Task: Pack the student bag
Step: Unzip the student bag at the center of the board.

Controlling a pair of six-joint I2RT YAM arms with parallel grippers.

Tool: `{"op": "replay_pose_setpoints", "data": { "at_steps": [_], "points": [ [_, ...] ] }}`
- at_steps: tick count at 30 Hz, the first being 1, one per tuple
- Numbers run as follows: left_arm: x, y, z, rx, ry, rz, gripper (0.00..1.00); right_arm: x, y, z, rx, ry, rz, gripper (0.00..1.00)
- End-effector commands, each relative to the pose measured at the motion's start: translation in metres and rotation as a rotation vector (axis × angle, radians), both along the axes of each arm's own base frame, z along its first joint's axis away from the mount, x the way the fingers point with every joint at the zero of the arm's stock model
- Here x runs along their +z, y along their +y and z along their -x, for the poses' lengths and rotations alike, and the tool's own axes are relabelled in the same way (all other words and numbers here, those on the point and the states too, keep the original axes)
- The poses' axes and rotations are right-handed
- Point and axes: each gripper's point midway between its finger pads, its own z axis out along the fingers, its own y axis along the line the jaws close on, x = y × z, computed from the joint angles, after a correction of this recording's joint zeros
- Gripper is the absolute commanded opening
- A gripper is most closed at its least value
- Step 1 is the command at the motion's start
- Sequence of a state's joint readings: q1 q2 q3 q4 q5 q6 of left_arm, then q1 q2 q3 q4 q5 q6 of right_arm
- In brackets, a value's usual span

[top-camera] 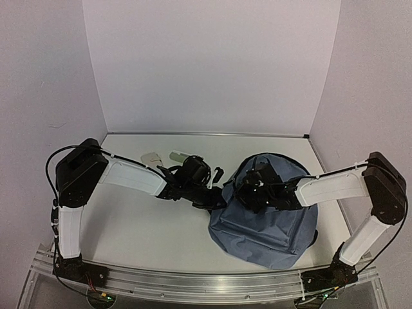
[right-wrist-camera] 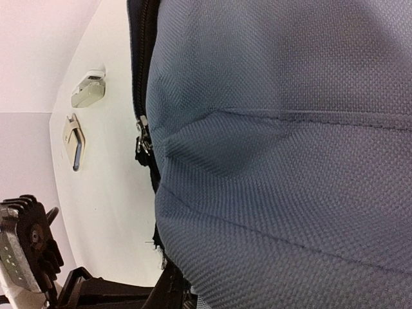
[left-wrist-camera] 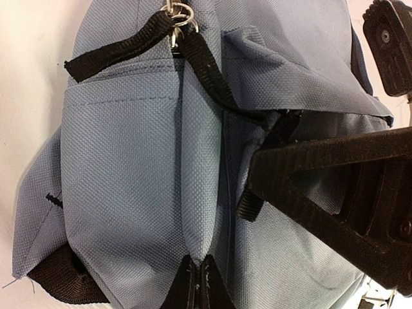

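The student bag (top-camera: pixel 267 222) is dusty blue and lies on the table right of centre. My left gripper (top-camera: pixel 217 198) is at its left edge. In the left wrist view the left gripper (left-wrist-camera: pixel 197 262) is shut on a raised fold of the bag's blue fabric (left-wrist-camera: pixel 193 161), below a black strap and metal zip rings (left-wrist-camera: pixel 182 14). My right gripper (top-camera: pixel 250 190) rests on the bag's upper part. In the right wrist view blue cloth (right-wrist-camera: pixel 290 161) fills most of the frame. Only one black finger (right-wrist-camera: pixel 168 291) shows; the other is hidden under the cloth.
At the back of the table lie a small cream flat item (top-camera: pixel 151 156) and a pale cylinder (top-camera: pixel 178 155). The right wrist view shows them as a silvery piece (right-wrist-camera: pixel 88 90) and a flat cream piece (right-wrist-camera: pixel 74 141). Walls enclose the table on three sides.
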State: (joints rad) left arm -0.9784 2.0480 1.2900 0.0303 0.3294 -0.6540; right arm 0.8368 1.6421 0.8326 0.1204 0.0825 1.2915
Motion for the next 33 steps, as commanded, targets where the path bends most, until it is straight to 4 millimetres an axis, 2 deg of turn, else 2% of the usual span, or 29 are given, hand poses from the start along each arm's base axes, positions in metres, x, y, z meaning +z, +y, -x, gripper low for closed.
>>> {"op": "replay_pose_setpoints", "data": {
  "at_steps": [1,7,11,13,16,20,25,28,33],
  "points": [
    [0.004,-0.007,0.009,-0.034,0.009,0.026,0.0,0.013,-0.006,-0.024,-0.09,-0.075,0.016,0.18],
    [0.005,-0.005,0.009,-0.029,0.007,0.025,0.0,0.019,-0.014,-0.029,-0.136,-0.105,0.027,0.13],
    [0.007,-0.005,0.009,-0.028,0.004,0.028,0.0,0.011,-0.008,-0.031,-0.119,-0.092,0.04,0.08],
    [0.007,-0.004,0.009,-0.026,0.001,0.024,0.0,0.009,-0.004,-0.031,-0.11,-0.085,0.036,0.02],
    [0.004,0.0,0.007,-0.007,0.002,0.0,0.0,0.017,-0.001,-0.032,-0.103,-0.094,0.017,0.0],
    [-0.005,0.018,-0.002,0.069,0.02,-0.053,0.0,0.048,0.001,-0.032,-0.09,-0.138,-0.039,0.0],
    [-0.007,0.047,-0.019,0.17,0.052,-0.036,0.0,0.083,-0.003,-0.019,-0.067,-0.174,-0.119,0.0],
    [-0.009,0.06,-0.023,0.199,0.049,-0.055,0.0,0.089,-0.01,-0.009,-0.063,-0.17,-0.154,0.0],
    [-0.005,0.071,-0.026,0.219,0.031,-0.067,0.0,0.08,-0.025,0.004,-0.067,-0.159,-0.142,0.0]
  ]
}}
